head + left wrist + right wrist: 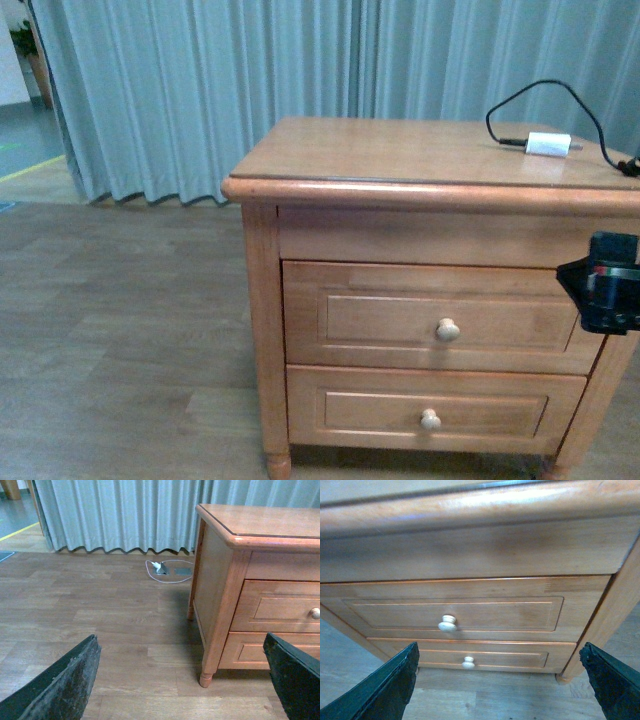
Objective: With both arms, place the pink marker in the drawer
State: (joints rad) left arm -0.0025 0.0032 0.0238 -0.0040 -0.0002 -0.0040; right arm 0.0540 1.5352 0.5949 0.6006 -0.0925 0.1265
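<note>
The right gripper [497,680] stands with its jaws spread wide and nothing between them. Its two toothed fingers [385,687] frame the cabinet front from close range, with the knob [447,623] of the drawer [455,611] lying in the gap ahead. That placement suits a pull on the knob; no contact is made yet. In the front view only a black part of this arm [608,282] shows, at the cabinet's right edge, level with the top drawer.

The left gripper [185,680] is likewise fully open and empty. It hangs well apart from the furniture, off the left corner of the cabinet [220,595], facing the wooden floor [100,610]. This looks like a waiting position, leaving it free for the marker.

The drawer is shut, its panel flush with the frame, as is the lower drawer [425,410] beneath it.

The pink marker is not visible in any view; its location cannot be stated. On the cabinet top [400,150] lies a white charger plug [548,144] with a black cable [545,100] looping behind it. A second white cable [162,570] rests on the floor by the curtain [125,515].

No brand, label or legible writing appears on any item.
</note>
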